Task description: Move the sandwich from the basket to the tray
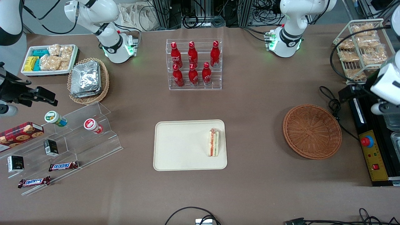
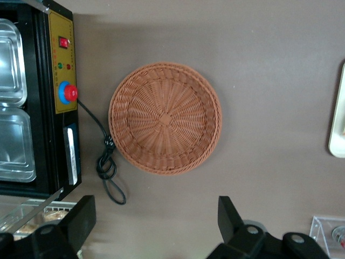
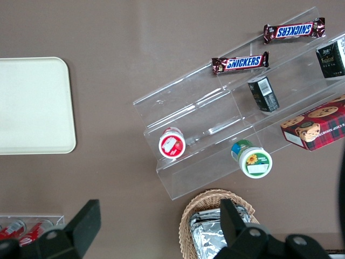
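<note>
The sandwich lies on the cream tray, at the tray's end toward the working arm, with its orange and green filling edge showing. The reddish-brown basket is empty; it also shows in the left wrist view. My left gripper is open and empty, its fingers wide apart, held high above the table. It is a little farther from the front camera than the basket. In the front view it shows as a dark shape at the working arm's end. A strip of the tray's rim shows in the wrist view.
A black control box with a red button and a looped cable lie beside the basket. A clear rack of red bottles stands farther back. A wire rack of snacks, acrylic shelves and a foil-pack basket stand at the table's ends.
</note>
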